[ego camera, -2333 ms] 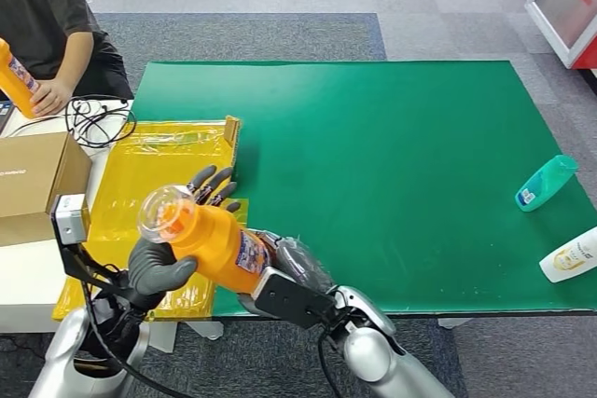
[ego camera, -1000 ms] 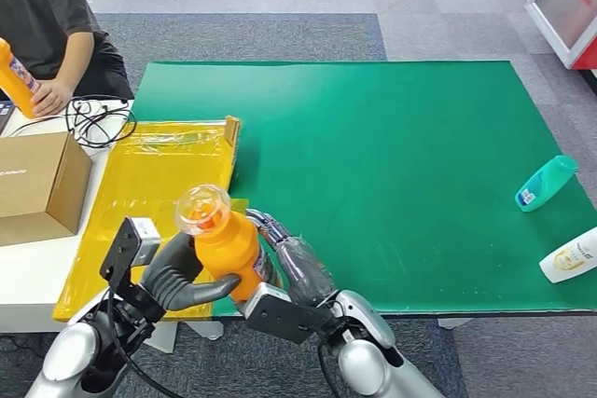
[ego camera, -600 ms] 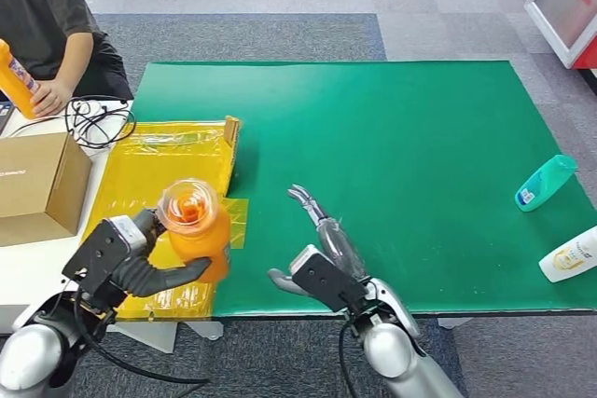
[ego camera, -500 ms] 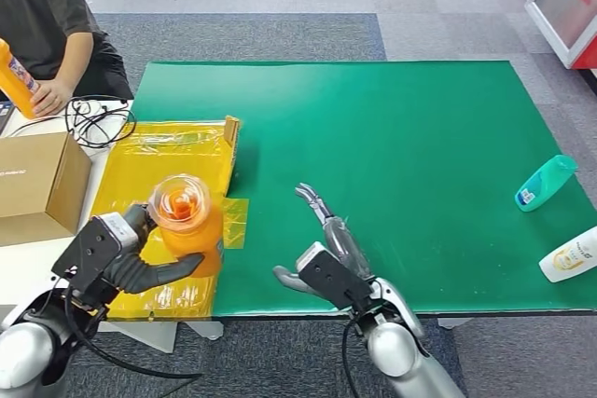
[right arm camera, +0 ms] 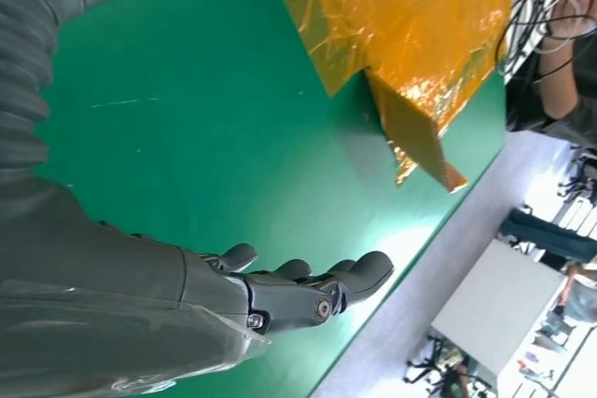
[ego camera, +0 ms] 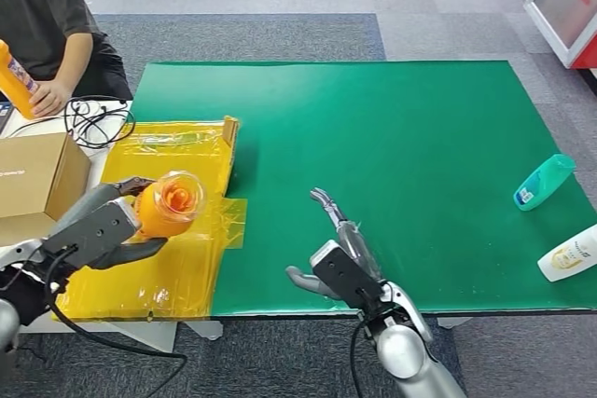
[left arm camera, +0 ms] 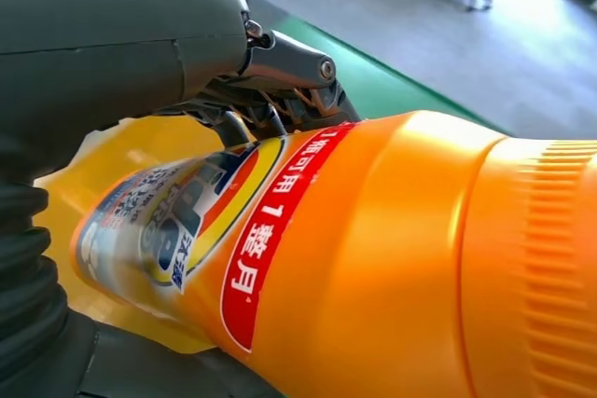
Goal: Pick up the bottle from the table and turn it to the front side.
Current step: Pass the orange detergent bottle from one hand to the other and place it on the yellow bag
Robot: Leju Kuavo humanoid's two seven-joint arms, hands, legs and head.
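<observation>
Inspector: Where is the orange bottle (ego camera: 166,207)?

Assessor: In the left hand (ego camera: 113,228), gripped around its body and raised over the yellow film sheet (ego camera: 176,263) at the left end of the green table (ego camera: 395,137). Its clear cap faces the head camera. The left wrist view shows the label (left arm camera: 183,221) and ribbed neck close up.

Inspector: And the right hand (ego camera: 338,253)?

Assessor: Empty, fingers extended and apart, above the near edge of the green surface, well right of the bottle.

Inspector: Anything else present?

Assessor: A teal bottle (ego camera: 544,181) and a white bottle (ego camera: 569,254) lie at the right edge. At far left, a person's hand (ego camera: 48,95) holds another orange bottle (ego camera: 15,79), beside a cardboard box (ego camera: 35,179) and cables (ego camera: 95,120).
</observation>
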